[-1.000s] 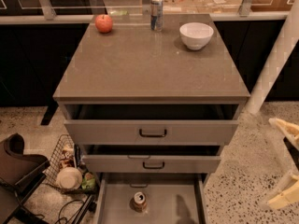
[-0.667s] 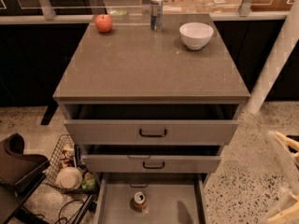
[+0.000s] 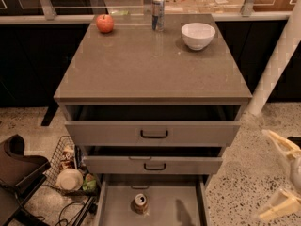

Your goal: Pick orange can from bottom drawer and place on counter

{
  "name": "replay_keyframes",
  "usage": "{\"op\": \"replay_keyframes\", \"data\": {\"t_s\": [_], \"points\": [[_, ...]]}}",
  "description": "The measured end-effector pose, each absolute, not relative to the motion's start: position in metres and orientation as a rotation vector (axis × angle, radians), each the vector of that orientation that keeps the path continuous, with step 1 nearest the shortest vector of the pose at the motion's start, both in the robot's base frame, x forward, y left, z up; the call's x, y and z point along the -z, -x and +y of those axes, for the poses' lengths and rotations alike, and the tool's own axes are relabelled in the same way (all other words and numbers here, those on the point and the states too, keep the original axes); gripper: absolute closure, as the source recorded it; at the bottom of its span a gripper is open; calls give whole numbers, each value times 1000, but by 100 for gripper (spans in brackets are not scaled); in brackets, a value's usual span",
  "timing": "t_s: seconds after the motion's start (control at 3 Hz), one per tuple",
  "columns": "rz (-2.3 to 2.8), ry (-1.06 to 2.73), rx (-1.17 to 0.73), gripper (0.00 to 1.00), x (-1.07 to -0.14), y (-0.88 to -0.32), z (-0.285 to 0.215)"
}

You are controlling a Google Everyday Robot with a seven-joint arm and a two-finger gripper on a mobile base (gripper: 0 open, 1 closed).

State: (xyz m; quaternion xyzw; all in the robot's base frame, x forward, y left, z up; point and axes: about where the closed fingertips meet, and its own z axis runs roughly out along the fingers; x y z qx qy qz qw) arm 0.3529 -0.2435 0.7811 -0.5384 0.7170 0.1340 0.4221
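Gripper dropped slightly at the near right edge, fingers spread open and empty, orange can unmoved, upright in the open bottom drawer, below the counter.

Matt counter; perhaps plastic tool, lower right

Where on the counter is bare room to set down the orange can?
The counter is bare across its front and middle, from the front edge to the back row. It is crowded only along the back: apple left, blue-and-silver can centre, white bowl right. The gripper, fingers open, hangs low, right of the cabinet.
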Motion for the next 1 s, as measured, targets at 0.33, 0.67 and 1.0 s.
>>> {"op": "replay_keyframes", "data": {"t_s": [0.33,0.67,1.0], "points": [[1713,1332,-349,0,-740,-378,-237],[1642,1330,-370,0,-681,-396,-234],[1631,1313,-401,0,-633,-397,-237]]}}
